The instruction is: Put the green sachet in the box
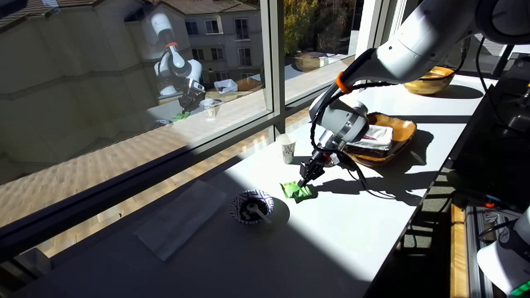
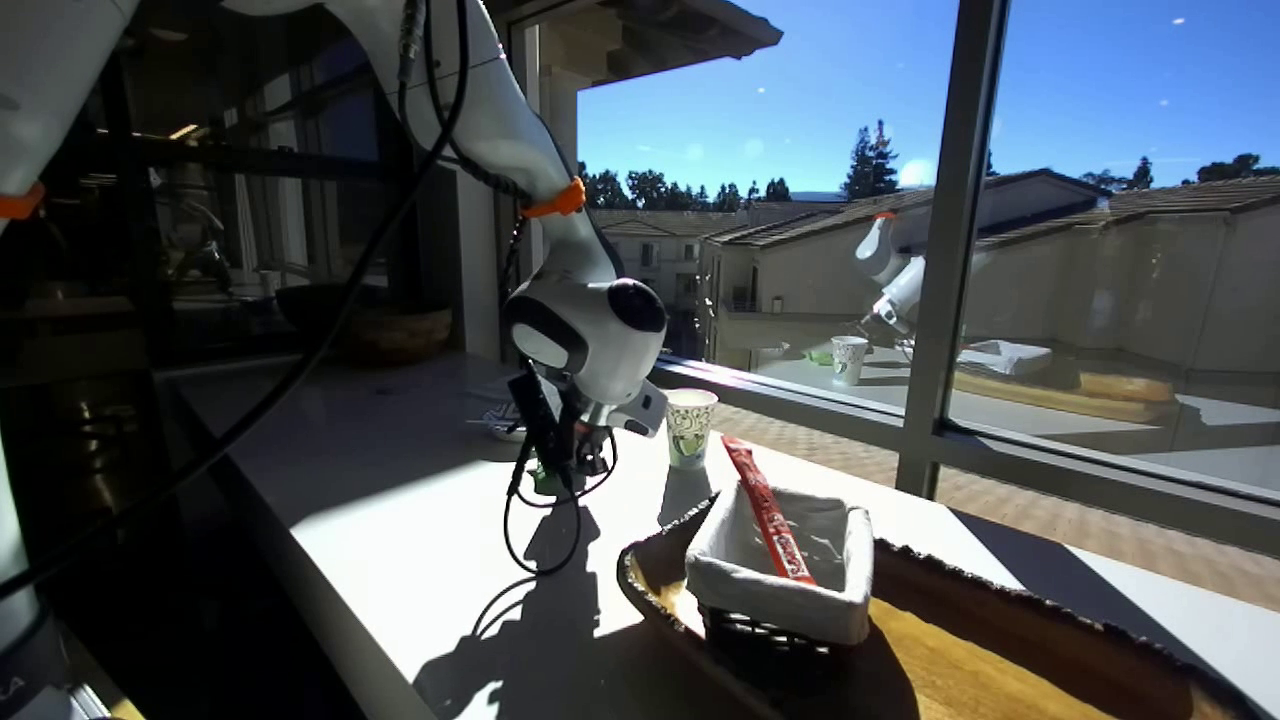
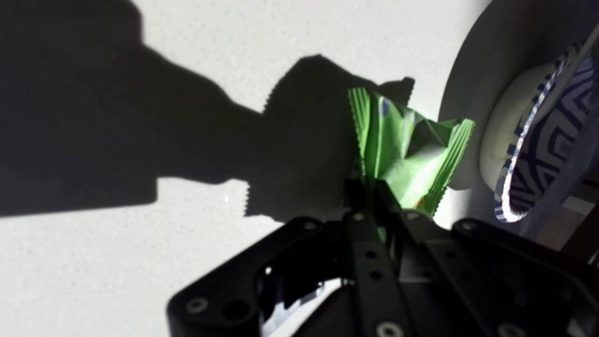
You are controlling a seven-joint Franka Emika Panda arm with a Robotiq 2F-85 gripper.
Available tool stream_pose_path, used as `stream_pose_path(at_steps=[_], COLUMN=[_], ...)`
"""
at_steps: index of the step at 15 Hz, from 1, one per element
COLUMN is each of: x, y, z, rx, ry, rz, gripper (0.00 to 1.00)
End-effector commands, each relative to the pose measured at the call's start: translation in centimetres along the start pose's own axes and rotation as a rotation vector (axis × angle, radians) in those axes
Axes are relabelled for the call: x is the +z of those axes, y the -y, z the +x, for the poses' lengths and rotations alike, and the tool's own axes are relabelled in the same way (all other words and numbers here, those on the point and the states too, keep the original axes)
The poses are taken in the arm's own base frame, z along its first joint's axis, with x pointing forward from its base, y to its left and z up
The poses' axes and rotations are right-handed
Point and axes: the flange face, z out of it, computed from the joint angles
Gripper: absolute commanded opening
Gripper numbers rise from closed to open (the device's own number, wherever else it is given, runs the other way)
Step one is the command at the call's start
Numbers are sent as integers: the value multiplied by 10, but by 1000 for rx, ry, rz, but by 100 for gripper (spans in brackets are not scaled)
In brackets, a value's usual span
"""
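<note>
sachet [image 3: 409,154] is judged light and soft-bodied, its slick film likely to slip or crumple under a weak or uneven hold; grasp across the pillowed middle, clear of the crimped ends, with moderate force in case the contents are fragile. the jaws of the gripper [image 3: 369,189] are clenched on its film, and the sachet appears to hang just above the white countertop [image 3: 93,271], apart from the cloth-lined basket [image 2: 772,603]. the sachet is bright green, glossy and creased, with serrated, ribbed end seals and small blue and orange-red printed marks.
</note>
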Motion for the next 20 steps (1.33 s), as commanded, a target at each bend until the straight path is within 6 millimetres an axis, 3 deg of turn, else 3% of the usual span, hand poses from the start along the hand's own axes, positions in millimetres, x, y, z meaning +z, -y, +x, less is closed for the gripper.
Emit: stream_pose_path(at_steps=[1,6,11,15,18,20], x=[-10,-61,-110,-143,-165,-191], y=[10,44,73,77,68,56], z=[6,21,25,29,22,17], rx=[-3,-17,-134,-169,-130,-71], ry=[-65,-241,-436,-587,-641,-693], rz=[36,130,79,-23,-118,-191], gripper=[2,2,2,2,2,2])
